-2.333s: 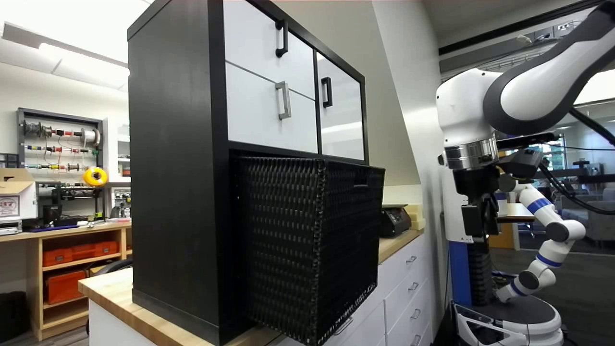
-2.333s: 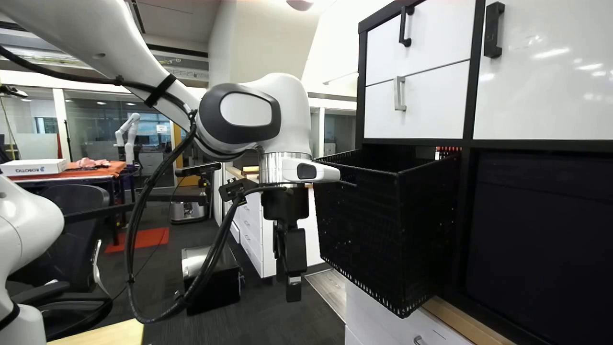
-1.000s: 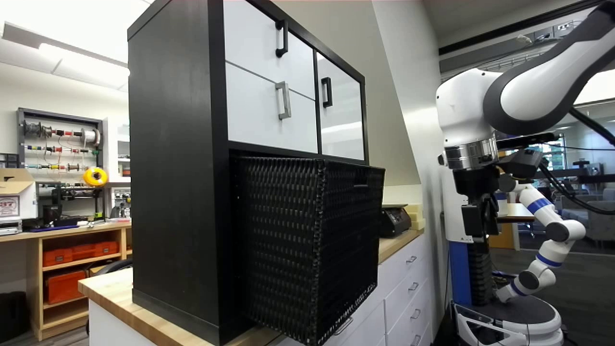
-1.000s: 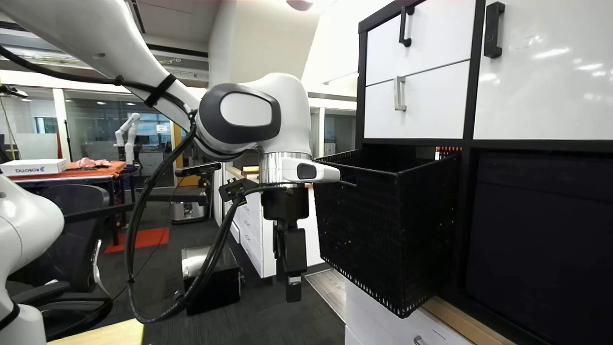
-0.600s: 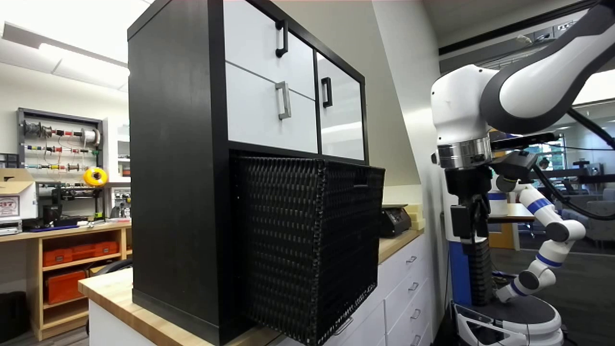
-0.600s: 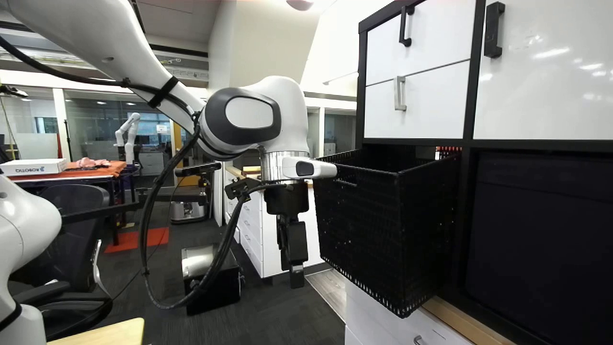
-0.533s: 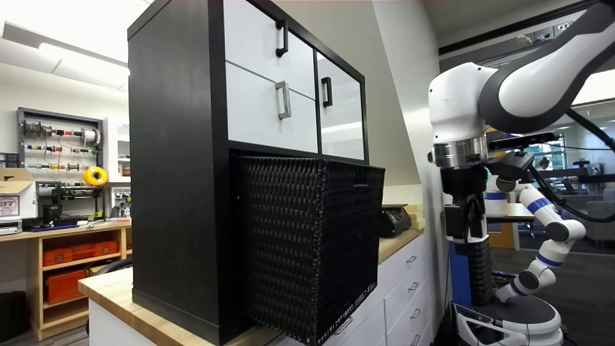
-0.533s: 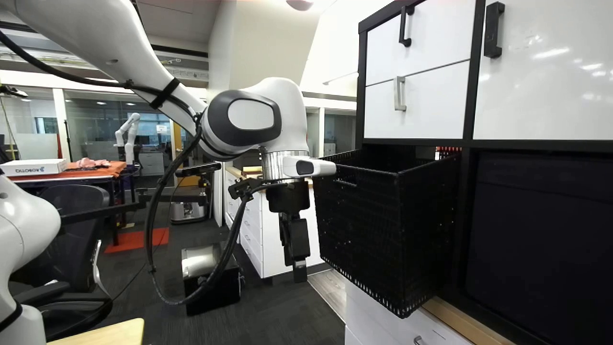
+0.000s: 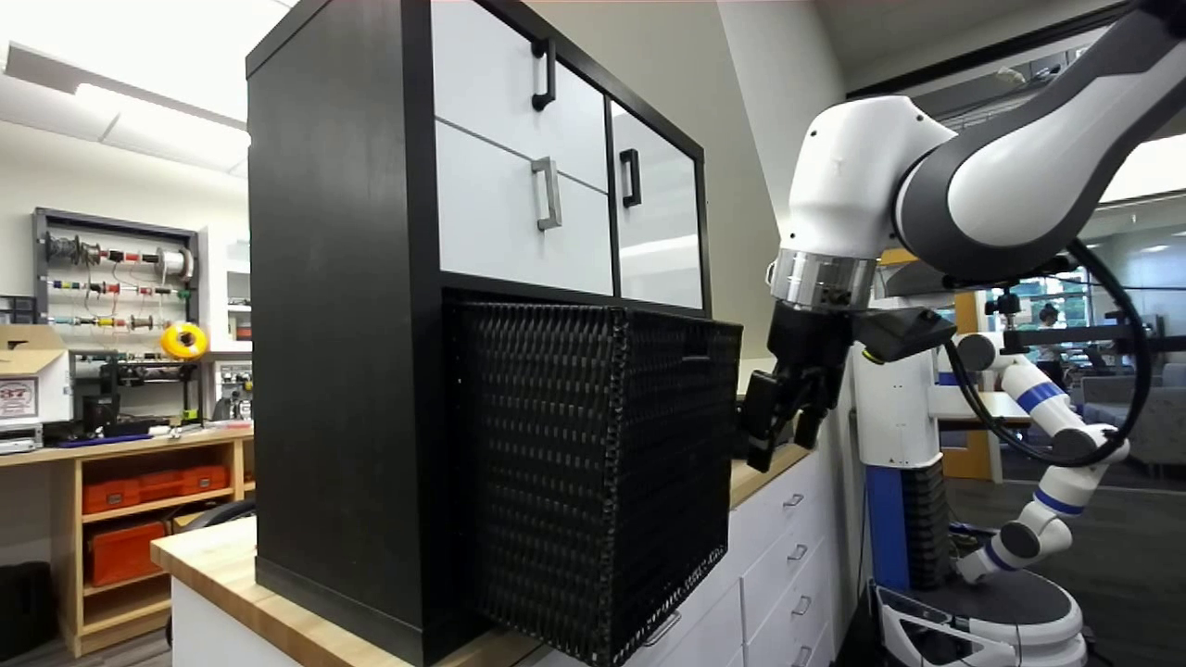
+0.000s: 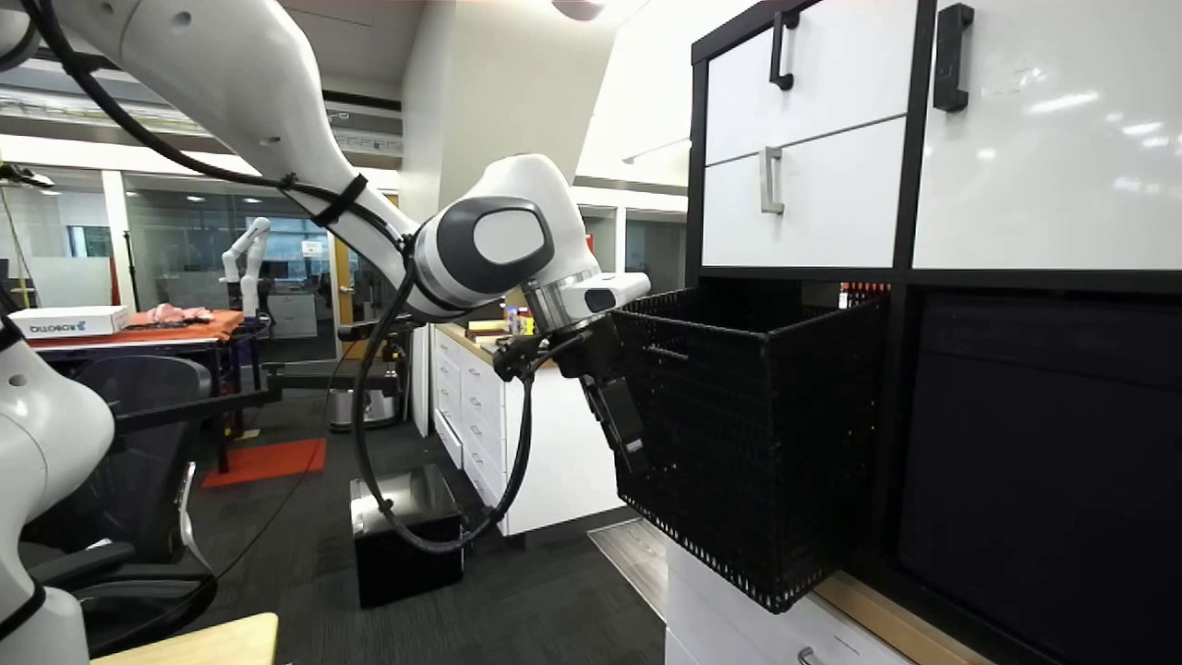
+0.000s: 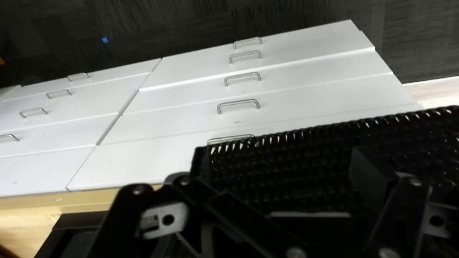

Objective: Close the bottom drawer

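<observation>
The bottom drawer, a black woven box, is pulled out of the black cabinet (image 9: 329,324) in both exterior views (image 9: 547,463) (image 10: 720,462). Its woven front also fills the lower right of the wrist view (image 11: 304,175). My gripper is tilted in front of the drawer's front face in both exterior views (image 9: 783,445) (image 10: 635,456). In the wrist view my gripper (image 11: 281,157) is open, with its fingers wide apart and nothing held between them. The fingertips are close to the woven front; I cannot tell whether they touch it.
White drawers with silver handles (image 11: 238,104) are below the counter. White-fronted drawers (image 9: 519,204) (image 10: 803,139) sit above the woven drawer, with protruding handles. A dark device (image 9: 764,428) stands on the counter behind my gripper. A black box (image 10: 406,554) is on the floor.
My arm has moved toward the drawer, and the gripper has gone from hanging straight down to tilted, with its fingers nearer the drawer front. The drawer has not moved.
</observation>
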You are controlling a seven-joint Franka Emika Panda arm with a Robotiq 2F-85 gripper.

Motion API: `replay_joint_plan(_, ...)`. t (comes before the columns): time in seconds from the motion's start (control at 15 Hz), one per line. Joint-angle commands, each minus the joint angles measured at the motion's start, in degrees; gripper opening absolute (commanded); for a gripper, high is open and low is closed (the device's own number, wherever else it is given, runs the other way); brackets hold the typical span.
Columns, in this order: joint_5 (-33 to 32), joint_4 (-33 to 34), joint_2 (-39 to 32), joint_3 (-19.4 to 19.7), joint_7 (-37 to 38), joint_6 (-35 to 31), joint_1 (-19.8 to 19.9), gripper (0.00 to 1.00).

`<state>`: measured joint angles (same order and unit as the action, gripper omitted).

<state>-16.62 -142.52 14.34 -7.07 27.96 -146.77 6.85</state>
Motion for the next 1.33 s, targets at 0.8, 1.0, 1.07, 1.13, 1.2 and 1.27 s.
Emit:
replay_joint_plan(0.8, -23.5, 22.7, -20.2, -0.9, 21.1, -9.2, 1.8, 1.00)
replay_joint_plan(1.0, -24.9, 27.7, -24.4, -0.5, 21.8, -9.1, 1.0, 1.00)
replay_joint_plan(1.07, -25.5, 29.6, -26.0, -0.4, 22.0, -9.1, 0.8, 1.00)
replay_joint_plan(1.13, -25.7, 31.2, -27.3, -0.3, 22.1, -9.1, 0.7, 1.00)
replay_joint_plan(1.2, -26.0, 32.8, -28.8, -0.2, 22.0, -9.1, 0.5, 1.00)
replay_joint_plan(1.27, -26.1, 34.1, -29.9, -0.2, 21.8, -9.0, 0.3, 1.00)
